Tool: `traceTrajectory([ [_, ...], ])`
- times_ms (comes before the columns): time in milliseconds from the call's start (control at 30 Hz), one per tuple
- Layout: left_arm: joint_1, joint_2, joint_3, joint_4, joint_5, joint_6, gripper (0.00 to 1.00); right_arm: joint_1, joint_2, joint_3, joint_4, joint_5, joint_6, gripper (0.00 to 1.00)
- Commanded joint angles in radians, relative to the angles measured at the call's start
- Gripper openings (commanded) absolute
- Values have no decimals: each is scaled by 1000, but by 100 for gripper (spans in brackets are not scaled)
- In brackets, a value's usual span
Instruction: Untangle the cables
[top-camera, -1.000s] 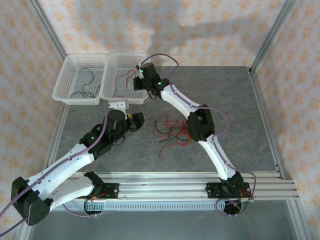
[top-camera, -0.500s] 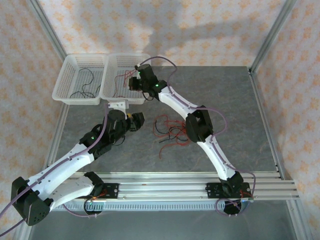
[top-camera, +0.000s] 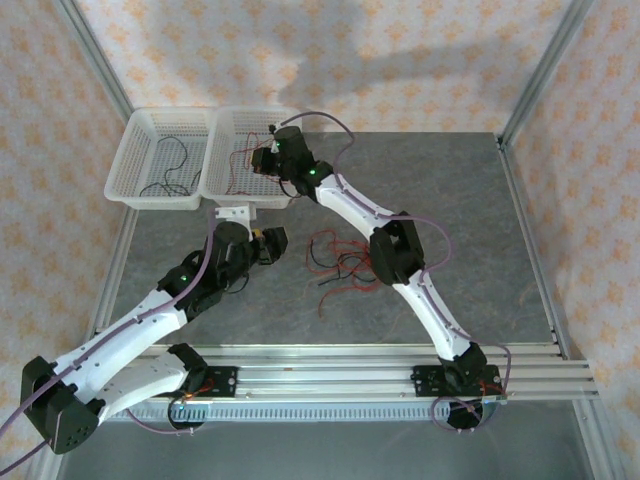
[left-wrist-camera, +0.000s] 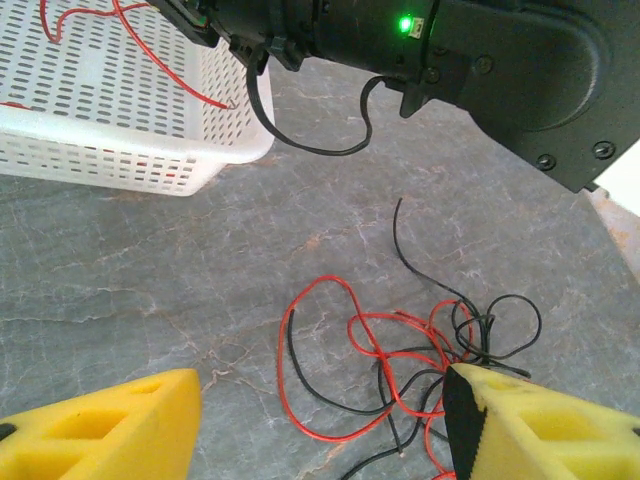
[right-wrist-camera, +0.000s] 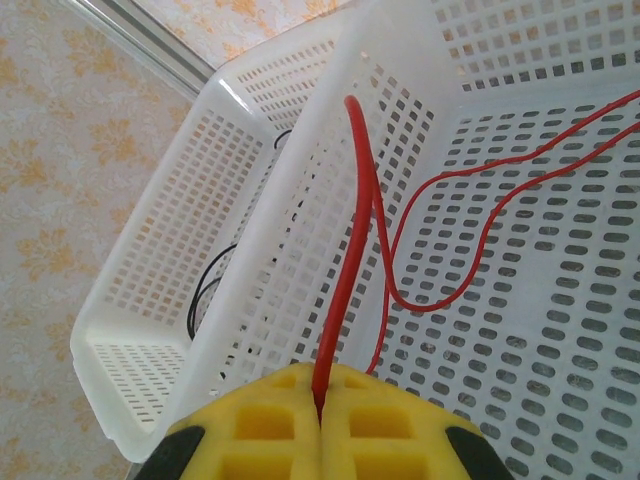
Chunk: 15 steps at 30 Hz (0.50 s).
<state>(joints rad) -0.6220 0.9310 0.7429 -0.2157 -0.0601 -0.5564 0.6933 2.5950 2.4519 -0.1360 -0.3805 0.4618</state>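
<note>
My right pincer (right-wrist-camera: 320, 405) was pressed shut on one red wire (right-wrist-camera: 351, 200). It rose from between my yellow pads (right-wrist-camera: 262, 412), bent over at the top and trailed down onto the perforated floor of the right-hand basket (right-wrist-camera: 560, 380). From above, that pincer (top-camera: 262, 160) hung over the same white basket (top-camera: 222, 140), where other red wires (top-camera: 243, 158) already lay. The left-hand basket (top-camera: 140, 128) stood touching it, side by side, with a black wire (top-camera: 170, 165) curled inside; I could make out that black wire (right-wrist-camera: 205, 290) through the slotted wall between them. My left pincer (left-wrist-camera: 320, 425) was partly open with nothing between its yellow fingers (left-wrist-camera: 110, 430), held high over the grey table (top-camera: 480, 220). Below it and toward its right finger lay the tangle (left-wrist-camera: 400, 360), red and black wires looped through one another, with one black end straying up toward the right arm. Seen from overhead, the tangle (top-camera: 340, 262) sat on the table between my two arms, just beside the left pincer (top-camera: 268, 243) and well apart from the baskets.
</note>
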Motion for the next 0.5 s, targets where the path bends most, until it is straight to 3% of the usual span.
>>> traceTrajectory([
  [0, -7, -27, -14, -4, -12, -22, 66, 5, 28, 38, 57, 28, 17, 0],
  [100, -7, -35, -18, -8, -11, -23, 66, 9, 30, 38, 47, 45, 12, 2],
  [267, -6, -43, -19, -8, -12, -23, 66, 14, 24, 58, -33, 100, -27, 31],
  [367, -7, -43, -14, -7, -9, -23, 67, 19, 8, 77, -86, 140, -61, 43],
  [467, -7, -44, -10, -10, -6, -23, 67, 25, -26, 84, -145, 210, -99, 48],
])
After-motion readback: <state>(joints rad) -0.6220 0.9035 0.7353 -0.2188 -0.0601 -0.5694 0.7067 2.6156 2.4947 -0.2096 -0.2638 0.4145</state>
